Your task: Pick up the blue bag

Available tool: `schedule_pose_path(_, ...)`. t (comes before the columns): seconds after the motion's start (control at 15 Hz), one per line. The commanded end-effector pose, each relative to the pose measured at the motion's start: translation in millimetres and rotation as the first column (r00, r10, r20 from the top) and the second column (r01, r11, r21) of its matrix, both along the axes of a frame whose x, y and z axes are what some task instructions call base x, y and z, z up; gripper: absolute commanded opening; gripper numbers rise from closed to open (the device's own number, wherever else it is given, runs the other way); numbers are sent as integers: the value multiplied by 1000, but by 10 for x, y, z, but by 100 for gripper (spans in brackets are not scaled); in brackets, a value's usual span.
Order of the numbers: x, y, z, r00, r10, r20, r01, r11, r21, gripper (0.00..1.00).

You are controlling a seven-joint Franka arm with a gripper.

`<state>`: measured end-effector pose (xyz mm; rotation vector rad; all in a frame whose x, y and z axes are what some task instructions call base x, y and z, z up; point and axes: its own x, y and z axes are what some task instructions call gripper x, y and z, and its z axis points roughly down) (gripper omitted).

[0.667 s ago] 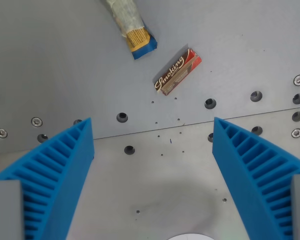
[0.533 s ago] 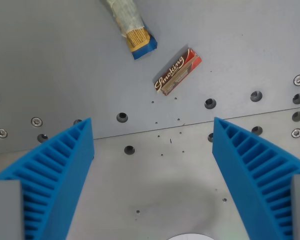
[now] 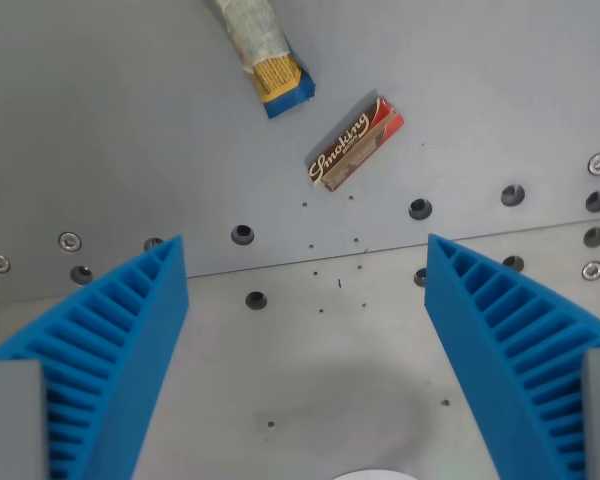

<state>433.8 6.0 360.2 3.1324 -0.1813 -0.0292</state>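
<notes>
Below, ribbed blue gripper (image 3: 305, 330) spread wide, crinkled blue bag (image 3: 264, 55), flat metal table (image 3: 100, 120)

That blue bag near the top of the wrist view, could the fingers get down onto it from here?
Probably yes. The blue bag lies flat on the table with bare surface around it; the Smoking packet sits apart, toward the wrist view's right. The fingers are spread wide, holding nothing. Part of the bag is out of frame.

blue bag (image 3: 263, 52) — upper end cut off by top edge, white object (image 3: 365, 474) — mostly below bottom edge
</notes>
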Motion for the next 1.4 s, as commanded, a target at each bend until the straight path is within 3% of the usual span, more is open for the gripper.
schedule_pose_path(0.07, 39, 2, -153, 987, 148, 64, -148, 989, -5, 100)
schedule_pose_path(0.53, 198, 27, -493, 922, 369, 112, -368, 929, -34, 100)
schedule_pose_path(0.93, 346, 40, -778, 871, 475, 125, -472, 880, -52, 100)
schedule_pose_path(1.4, 438, 20, -1119, 885, 447, 130, -444, 894, -51, 100)
